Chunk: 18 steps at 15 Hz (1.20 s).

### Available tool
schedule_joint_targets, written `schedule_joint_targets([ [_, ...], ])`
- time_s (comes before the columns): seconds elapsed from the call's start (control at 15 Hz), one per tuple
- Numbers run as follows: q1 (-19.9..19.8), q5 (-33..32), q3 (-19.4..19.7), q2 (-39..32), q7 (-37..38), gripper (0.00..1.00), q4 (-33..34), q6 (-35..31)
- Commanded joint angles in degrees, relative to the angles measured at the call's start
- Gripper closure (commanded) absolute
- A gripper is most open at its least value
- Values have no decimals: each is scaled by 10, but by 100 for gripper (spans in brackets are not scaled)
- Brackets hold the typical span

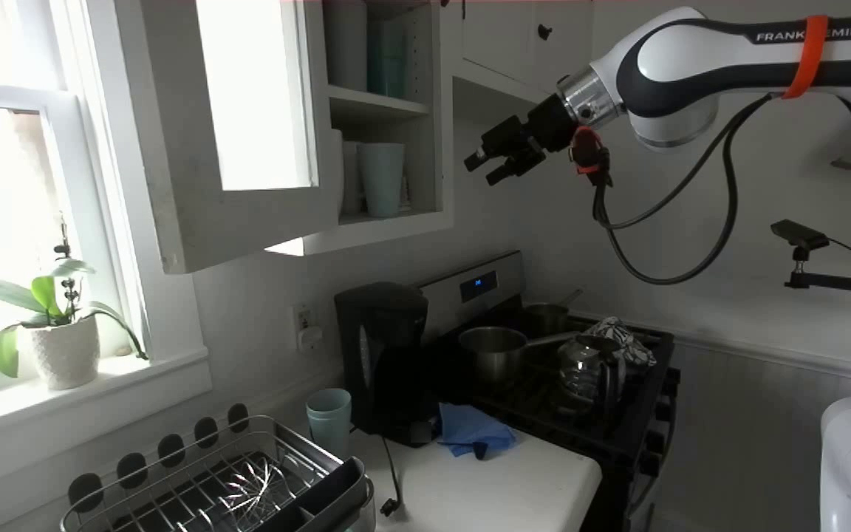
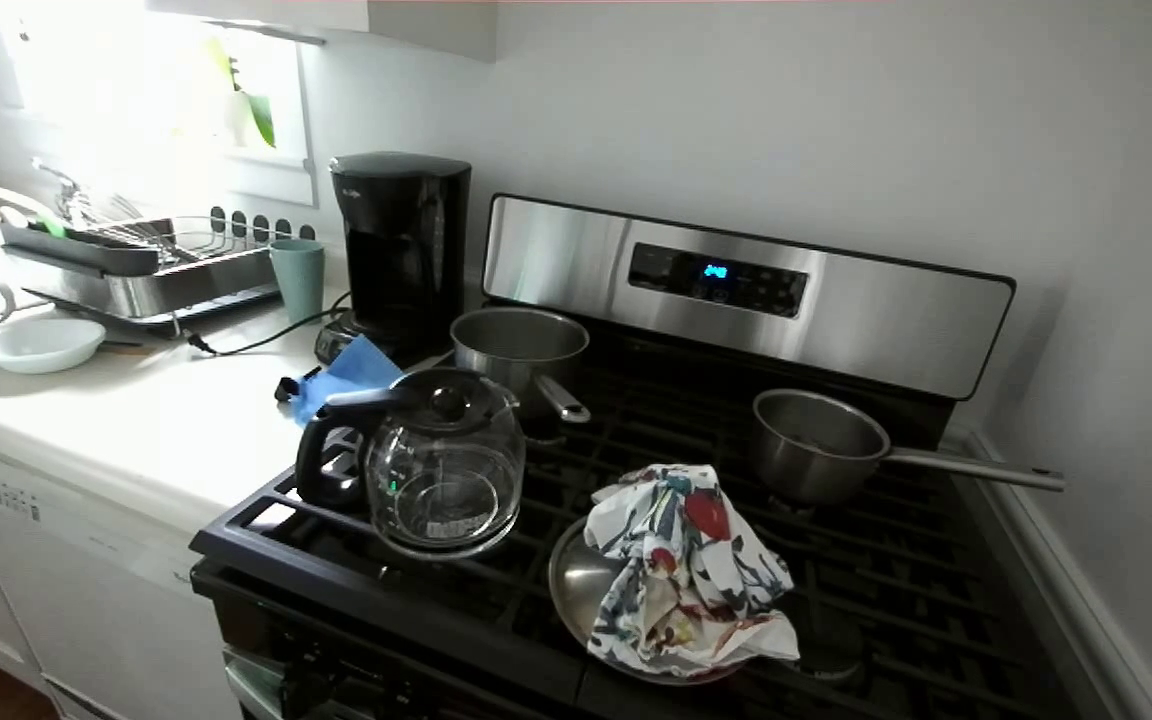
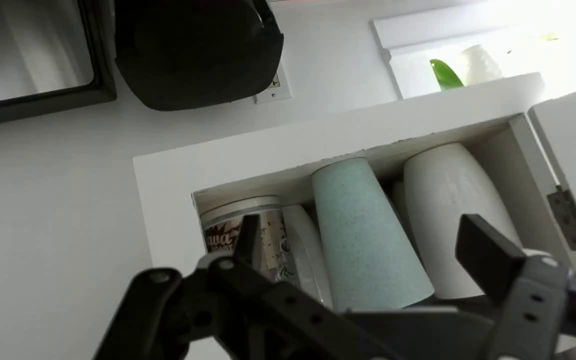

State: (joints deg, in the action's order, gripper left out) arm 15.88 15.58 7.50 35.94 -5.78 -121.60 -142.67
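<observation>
My gripper (image 1: pixel 486 168) is open and empty, in the air to the right of the open cabinet in an exterior view. In the wrist view, which stands upside down, its two fingers (image 3: pixel 368 247) are spread apart. Between them, farther off, a pale teal cup (image 3: pixel 363 235) stands on the lower cabinet shelf; it also shows in an exterior view (image 1: pixel 382 177). A white cup (image 3: pixel 453 215) stands on one side of it. A mug with printed writing (image 3: pixel 268 230) stands on the other, partly behind a finger. The gripper touches none of them.
The cabinet door (image 1: pixel 248 214) hangs open. Below are a coffee maker (image 1: pixel 381 355), teal cups (image 1: pixel 329 421), a dish rack (image 1: pixel 278 436) and a blue cloth (image 1: pixel 473 428). The stove holds a glass carafe (image 2: pixel 446 480), two pots (image 2: pixel 521 345) (image 2: pixel 816 450) and a patterned cloth (image 2: pixel 686 580) on a pan.
</observation>
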Motion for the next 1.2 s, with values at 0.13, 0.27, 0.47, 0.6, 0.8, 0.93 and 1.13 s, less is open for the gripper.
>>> schedule_joint_targets([
  [0.13,-22,28,-27,-30,25,0,31,8],
  [0.27,-24,28,-28,-32,23,0,30,8],
  [0.47,-41,23,-34,-36,49,0,35,15],
  [0.6,-72,12,-50,-46,103,0,47,27],
  [0.8,-125,-9,-77,-58,181,0,68,64],
  [0.93,-152,-22,-93,-65,222,0,87,99],
  [1.13,-165,-21,-103,-79,255,0,123,145],
])
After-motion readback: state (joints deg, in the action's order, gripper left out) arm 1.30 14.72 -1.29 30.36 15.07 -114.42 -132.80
